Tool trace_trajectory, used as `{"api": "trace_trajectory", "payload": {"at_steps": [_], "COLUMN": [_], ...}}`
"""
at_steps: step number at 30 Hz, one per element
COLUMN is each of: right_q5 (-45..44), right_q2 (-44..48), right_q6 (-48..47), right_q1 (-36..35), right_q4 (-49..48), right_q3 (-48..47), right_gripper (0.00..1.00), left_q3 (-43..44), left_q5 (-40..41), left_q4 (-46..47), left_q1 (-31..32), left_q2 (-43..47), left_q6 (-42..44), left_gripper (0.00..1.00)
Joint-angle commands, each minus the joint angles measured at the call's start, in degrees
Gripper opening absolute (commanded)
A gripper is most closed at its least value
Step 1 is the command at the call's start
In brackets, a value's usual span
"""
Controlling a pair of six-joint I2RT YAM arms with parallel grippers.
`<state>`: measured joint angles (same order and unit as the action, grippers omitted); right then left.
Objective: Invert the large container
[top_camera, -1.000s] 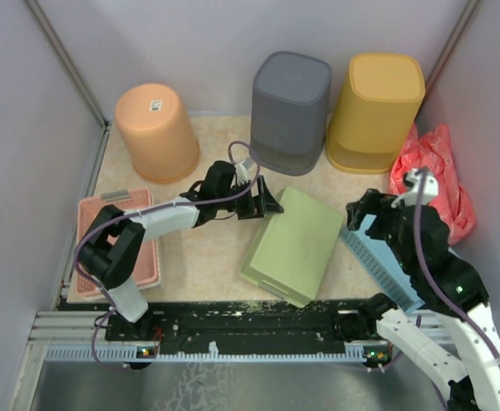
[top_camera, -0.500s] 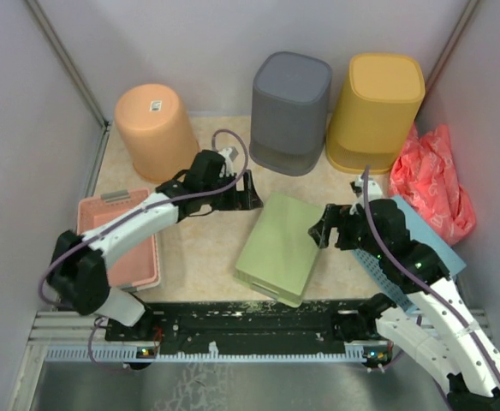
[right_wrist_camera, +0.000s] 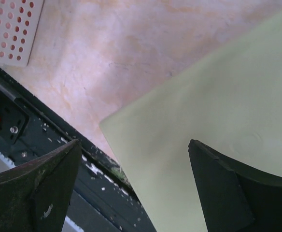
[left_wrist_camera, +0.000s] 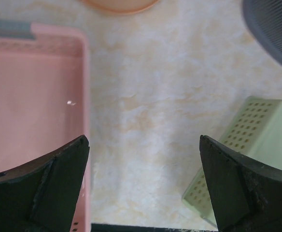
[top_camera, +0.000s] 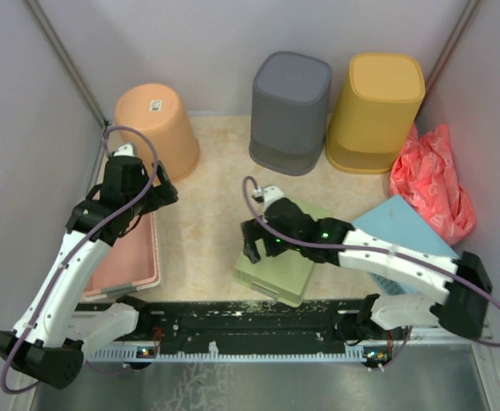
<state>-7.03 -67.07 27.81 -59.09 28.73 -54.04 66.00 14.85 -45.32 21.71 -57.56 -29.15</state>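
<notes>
Your green perforated container point(top_camera: 277, 276) lies base-up at the table's point(top_camera: 205, 229) 6 o'clock. Your right gripper point(top_camera: 252, 242) hangs open above it, and your left gripper point(top_camera: 158, 195) is open over the pink tray point(top_camera: 137, 257) at 9 o'clock.

Robot lab test cell, not a home. Plain pale walls point(top_camera: 190, 51) boxed round small beige tabletop point(top_camera: 207, 223); black metal rail point(top_camera: 250, 321) at near edge w/ left arm point(top_camera: 66, 278) & right arm point(top_camera: 395, 261) bolted on; upturned plastic bins point(top_camera: 291, 103) at back.
</notes>
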Motion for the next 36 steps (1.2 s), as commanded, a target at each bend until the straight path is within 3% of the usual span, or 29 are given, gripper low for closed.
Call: {"api": "trace_trajectory", "payload": {"at_steps": [1, 4, 10, 21, 26, 31, 36], "right_q5": [-1.56, 1.82, -0.04, -5.59, -0.49, 5.68, 5.77], "right_q2": [-11.63, -20.13, -29.28, -9.7, -3.53, -2.15, -7.34], "right_q6": [-2.37, -0.85, 0.56, -3.07, -3.82, -1.76, -1.4], "right_q1": [-4.18, -4.28, -4.08, 3.07, 3.04, 2.33, -1.42], "right_q4": [-10.68, -14.28, -9.62, -0.84, -1.47, -4.65, -5.15], "right_q3": [-7.35, -11.43, -14.82, 0.49, 1.57, 2.89, 2.3], "right_gripper": [0.93, 0.93, 0.97, 0.99, 0.98, 0.98, 0.98], "left_q3": [-2.93, -4.6, -9.05, -12.48, -12.58, -12.65, -11.72], "left_q5": [1.08, 2.29, -1.11, -8.92, -11.21, -11.91, -11.02], "left_q4": [-9.75, -9.98, -8.36, -2.97, -1.85, -1.41, -1.99], "left_q1": [-4.25, -6.23, -8.67, -8.79, -8.79, -8.79, -8.79], "left_q2": [3.3, 4.31, 3.52, 1.32, 0.77, 0.73, 0.51], "left_q6": [-1.5, -1.62, -0.28, 2.22, 3.21, 3.54, 3.85], "left_gripper": [1.0, 1.0, 1.0, 1.0, 1.0, 1.0, 1.0]}}
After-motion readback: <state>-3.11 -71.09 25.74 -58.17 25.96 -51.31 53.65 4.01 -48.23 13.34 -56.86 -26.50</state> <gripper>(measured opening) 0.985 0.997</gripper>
